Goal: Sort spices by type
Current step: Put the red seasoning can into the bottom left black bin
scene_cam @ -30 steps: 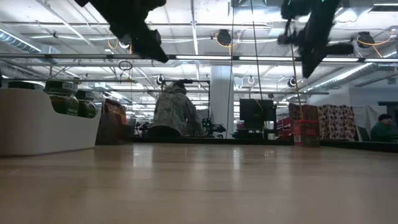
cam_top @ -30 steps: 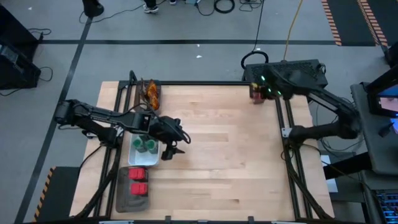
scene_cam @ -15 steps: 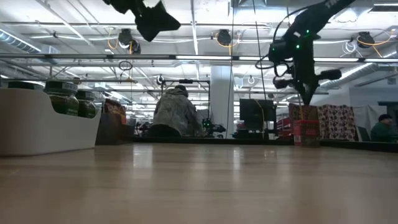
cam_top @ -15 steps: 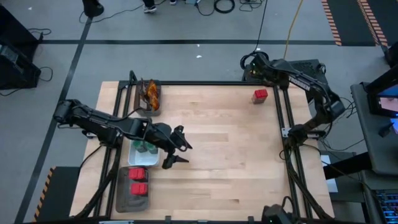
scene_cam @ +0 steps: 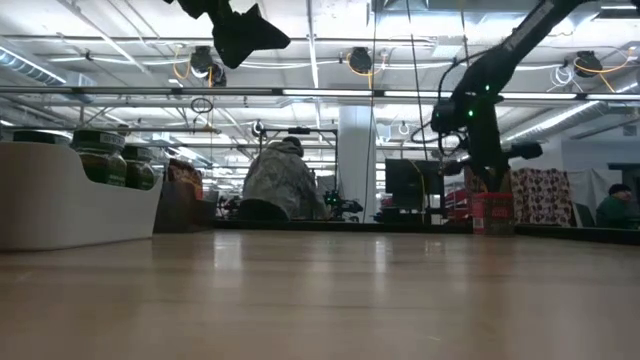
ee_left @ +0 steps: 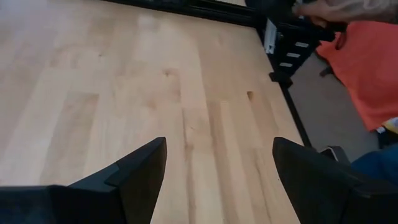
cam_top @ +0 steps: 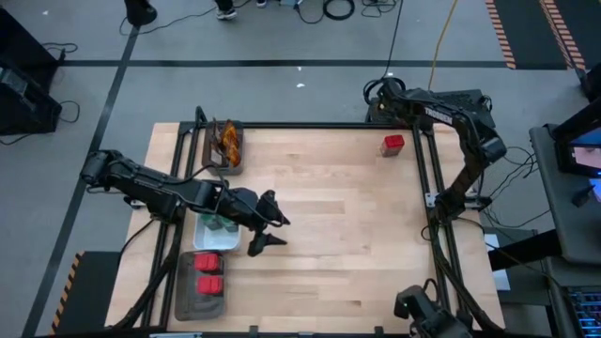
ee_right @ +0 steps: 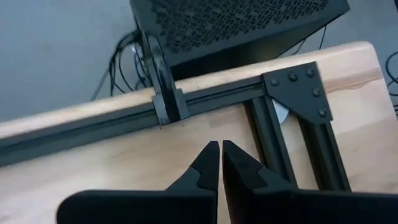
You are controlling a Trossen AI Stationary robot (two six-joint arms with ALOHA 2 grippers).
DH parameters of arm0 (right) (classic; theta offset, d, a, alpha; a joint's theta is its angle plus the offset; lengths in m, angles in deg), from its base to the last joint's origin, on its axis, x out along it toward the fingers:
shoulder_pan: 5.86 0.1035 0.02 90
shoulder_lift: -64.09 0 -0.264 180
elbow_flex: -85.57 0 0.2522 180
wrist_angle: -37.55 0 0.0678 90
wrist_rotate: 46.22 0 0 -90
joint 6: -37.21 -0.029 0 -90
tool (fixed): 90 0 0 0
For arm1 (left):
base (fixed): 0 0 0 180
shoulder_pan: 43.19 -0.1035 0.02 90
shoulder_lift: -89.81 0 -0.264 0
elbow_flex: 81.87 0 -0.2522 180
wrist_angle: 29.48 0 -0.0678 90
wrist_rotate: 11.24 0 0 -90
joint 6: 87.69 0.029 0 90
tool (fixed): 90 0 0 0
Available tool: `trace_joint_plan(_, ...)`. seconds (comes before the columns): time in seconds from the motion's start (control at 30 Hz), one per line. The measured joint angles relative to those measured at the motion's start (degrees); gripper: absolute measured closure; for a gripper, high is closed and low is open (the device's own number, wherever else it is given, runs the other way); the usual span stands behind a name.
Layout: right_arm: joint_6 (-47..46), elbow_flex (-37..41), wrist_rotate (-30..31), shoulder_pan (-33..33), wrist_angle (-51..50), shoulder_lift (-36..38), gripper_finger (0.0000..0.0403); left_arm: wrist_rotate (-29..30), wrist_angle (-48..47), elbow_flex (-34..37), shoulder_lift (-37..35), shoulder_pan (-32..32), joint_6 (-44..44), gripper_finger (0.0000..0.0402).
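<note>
A red boxy packet [cam_top: 392,144] stands alone on the table near its far right corner, also visible in the low view [scene_cam: 491,212]. Green-lidded jars [cam_top: 218,223] sit in a white tray [scene_cam: 60,200]. Two red packets [cam_top: 208,274] lie in a grey tray nearer me, and orange crinkly sachets [cam_top: 227,141] fill a tray at the far left. My left gripper [cam_top: 280,231] hangs open and empty above the table, just right of the jar tray. My right gripper [ee_right: 220,144] is shut and empty over the far right corner, beyond the lone packet.
The three trays line the table's left edge. A black frame rail [ee_right: 186,106] and a black perforated box [cam_top: 451,103] stand at the far right corner. Bare wood lies between the arms [ee_left: 155,93]. A person's hand [ee_left: 336,9] shows beyond the table, and a seated person [scene_cam: 283,180] is behind it.
My right gripper has drawn away from above the lone red packet toward the table's far right corner, leaving the packet standing where it was. My left gripper has shifted a little toward the table's right, away from the jar tray, and then kept still.
</note>
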Motion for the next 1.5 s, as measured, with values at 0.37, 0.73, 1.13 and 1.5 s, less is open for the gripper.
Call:
trace_joint_plan(0.37, 3.94, 0.06, -9.64, 0.16, -0.03, -8.76, 0.0403, 5.34, 0.8, -0.55, 0.02, -0.09, -2.62, 0.0107)
trace_joint_plan(0.73, 3.0, 1.24, -14.18, 9.51, -7.77, -8.67, 0.0403, 5.54, 1.62, -0.59, 0.04, 0.05, -2.85, 0.0107)
trace_joint_plan(1.13, -3.88, 4.93, -16.36, 26.62, -7.15, -3.43, 0.0403, 5.54, 1.51, -0.61, 0.04, 2.53, 0.01, 0.0107)
trace_joint_plan(1.5, -9.22, 4.83, 3.24, 19.64, -20.7, 9.82, 0.0403, 5.52, 1.51, -0.61, 0.04, 5.59, -1.23, 0.0107)
